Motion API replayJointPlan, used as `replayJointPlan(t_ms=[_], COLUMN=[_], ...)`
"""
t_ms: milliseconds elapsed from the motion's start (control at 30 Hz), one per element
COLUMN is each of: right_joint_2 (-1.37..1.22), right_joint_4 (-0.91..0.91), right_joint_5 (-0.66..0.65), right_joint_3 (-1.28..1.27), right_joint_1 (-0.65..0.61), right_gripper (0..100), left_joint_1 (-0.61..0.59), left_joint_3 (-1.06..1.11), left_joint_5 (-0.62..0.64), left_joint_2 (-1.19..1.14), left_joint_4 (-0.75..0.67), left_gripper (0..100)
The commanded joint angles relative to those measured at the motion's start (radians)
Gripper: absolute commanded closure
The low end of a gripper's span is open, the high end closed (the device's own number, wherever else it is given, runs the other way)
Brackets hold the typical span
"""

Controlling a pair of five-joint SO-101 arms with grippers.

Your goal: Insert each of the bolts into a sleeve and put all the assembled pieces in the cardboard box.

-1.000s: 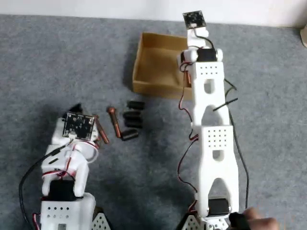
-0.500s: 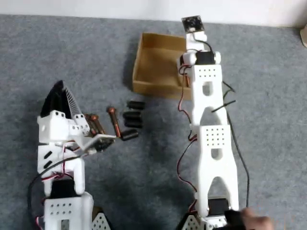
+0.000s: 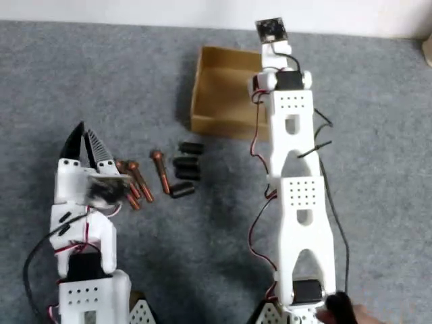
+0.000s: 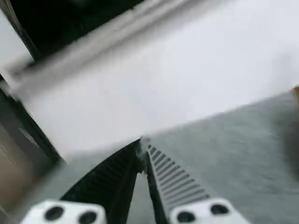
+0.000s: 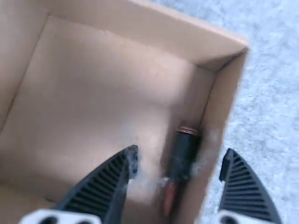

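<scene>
Inside the cardboard box point(image 5: 84, 93), an assembled piece point(image 5: 184, 149) lies under the wide-open, empty right pincer point(image 5: 181, 154). The left pincer point(image 3: 85, 131) is closed and empty.

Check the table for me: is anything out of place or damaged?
Nothing stands out. One assembled piece lies inside the cardboard box against its wall, under the open right gripper. The remaining bolts and sleeves lie loose on the carpet outside the box.

Bolts point(image 3: 160, 172) crowd sleeves point(image 3: 187, 162) (narrow gap btw. them); box point(image 3: 223, 126) wall beyond.
</scene>
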State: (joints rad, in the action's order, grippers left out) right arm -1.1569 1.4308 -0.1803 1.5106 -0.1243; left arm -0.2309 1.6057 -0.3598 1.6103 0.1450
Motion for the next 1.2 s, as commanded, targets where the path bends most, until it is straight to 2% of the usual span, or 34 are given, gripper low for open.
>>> replayJointPlan(t_ms=[0,100,200,367,633,800,900,1167], right_joint_2=[0.045,0.062,0.14,0.295,0.564,0.707,0.816,1.251], right_joint_4=[0.081,0.139,0.222,0.337,0.337,0.337,0.337,0.331], right_joint_5=[-0.003,0.023,0.063,0.089,0.089,0.086,0.084,0.083], right_joint_3=[0.137,0.288,0.28,0.251,0.248,0.239,0.114,-0.602], right_joint_1=[0.007,0.001,-0.004,-0.044,-0.068,-0.14,-0.203,-0.387], right_gripper=[73.5,73.5,73.5,73.5,73.5,73.5,73.5,73.5], left_joint_1=[0.013,0.042,0.062,0.096,0.097,0.096,0.094,0.094], left_joint_3=[-0.165,-0.228,-0.259,-0.255,-0.272,-0.271,-0.268,-0.274], left_joint_5=[0.259,0.371,0.466,0.575,0.617,0.637,0.637,0.637], left_joint_2=[0.001,0.001,-0.001,-0.001,-0.002,-0.002,-0.002,0.005], left_joint_4=[0.325,0.45,0.523,0.552,0.684,0.703,0.704,0.79], left_gripper=[99,99,99,99,99,99,99,99])
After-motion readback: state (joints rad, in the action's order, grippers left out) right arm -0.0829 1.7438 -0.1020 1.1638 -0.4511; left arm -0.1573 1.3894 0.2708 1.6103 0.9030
